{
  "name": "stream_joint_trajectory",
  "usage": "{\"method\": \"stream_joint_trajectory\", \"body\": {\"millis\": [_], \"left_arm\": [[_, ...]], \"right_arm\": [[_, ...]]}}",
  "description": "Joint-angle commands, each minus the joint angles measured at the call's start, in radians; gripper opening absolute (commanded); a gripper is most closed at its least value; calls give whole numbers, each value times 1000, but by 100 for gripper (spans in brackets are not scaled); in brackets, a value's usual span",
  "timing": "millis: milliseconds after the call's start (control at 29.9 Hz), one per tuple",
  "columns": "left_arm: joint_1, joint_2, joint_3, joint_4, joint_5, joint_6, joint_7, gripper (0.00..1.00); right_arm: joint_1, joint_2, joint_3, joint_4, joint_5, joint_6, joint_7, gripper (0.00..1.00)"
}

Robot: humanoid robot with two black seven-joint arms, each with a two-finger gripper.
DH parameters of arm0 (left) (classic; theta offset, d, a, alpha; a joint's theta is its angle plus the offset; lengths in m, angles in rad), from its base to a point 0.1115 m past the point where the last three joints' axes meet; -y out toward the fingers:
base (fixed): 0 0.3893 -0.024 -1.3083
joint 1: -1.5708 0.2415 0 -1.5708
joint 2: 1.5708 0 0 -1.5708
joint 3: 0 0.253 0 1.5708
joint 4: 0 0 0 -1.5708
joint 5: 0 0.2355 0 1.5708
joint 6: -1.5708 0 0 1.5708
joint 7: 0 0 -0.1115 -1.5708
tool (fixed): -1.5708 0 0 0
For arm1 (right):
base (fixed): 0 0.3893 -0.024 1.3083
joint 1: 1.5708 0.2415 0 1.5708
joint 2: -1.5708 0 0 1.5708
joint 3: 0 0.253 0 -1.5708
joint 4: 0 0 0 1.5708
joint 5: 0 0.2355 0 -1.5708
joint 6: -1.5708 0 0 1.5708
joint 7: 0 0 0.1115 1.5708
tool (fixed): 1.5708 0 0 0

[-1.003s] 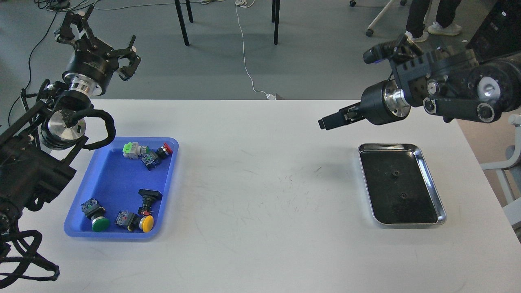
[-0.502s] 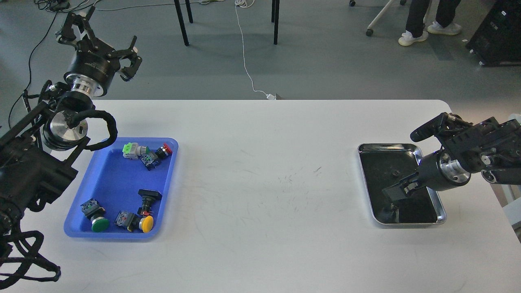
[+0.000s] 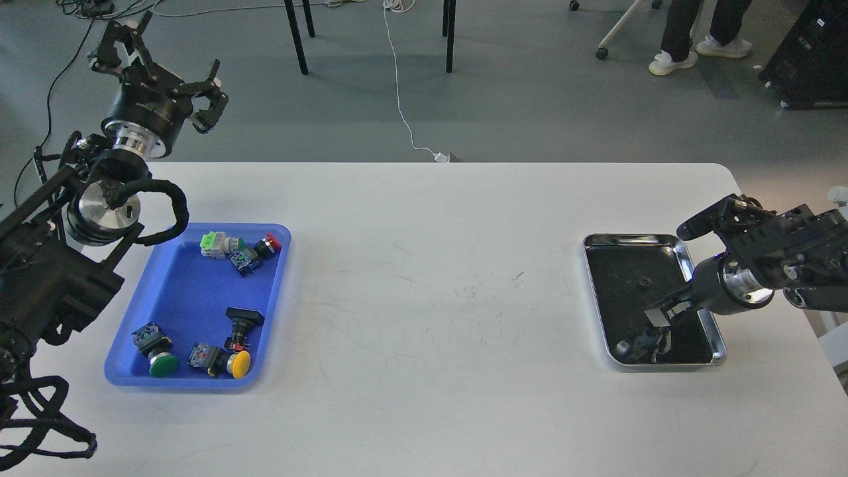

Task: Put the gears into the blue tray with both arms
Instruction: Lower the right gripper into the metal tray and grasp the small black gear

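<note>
The left gripper (image 3: 162,63) hung raised with fingers spread, empty, behind the blue tray (image 3: 173,298). The right gripper (image 3: 652,328) sat low inside the silver tray (image 3: 702,291); its jaw gap was unreadable. One gear (image 3: 641,284) lay just beyond it

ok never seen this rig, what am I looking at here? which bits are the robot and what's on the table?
One picture, taken from the robot's own head, looking down at a white table. The black jointed things at both sides are its arms. The left gripper is raised past the table's far edge, fingers spread, holding nothing. The right gripper reaches into the silver metal tray; whether it grips anything is unclear. One tiny black gear lies in that tray. The blue tray holds coloured push-button switches, no gears visible.
</note>
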Motion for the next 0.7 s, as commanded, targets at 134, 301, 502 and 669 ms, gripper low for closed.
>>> {"method": "stream_joint_trajectory", "body": {"millis": [134,301,502,669], "left_arm": [[-1,0,0,-1,-1,2,-2,98],[-1,2,0,1,1,1,0,98],[-6,3,1,1,3,-1,3,98],[-4,3,1,1,3,-1,3,98]], "right_arm": [[-42,9,0,-35,-3,-15,-1,54],[-52,7,6,-32,-3,-18,0,46],[-72,7,37,-34,-3,-18,0,37],[-78,7,37,-34,-3,-18,0,28]]}}
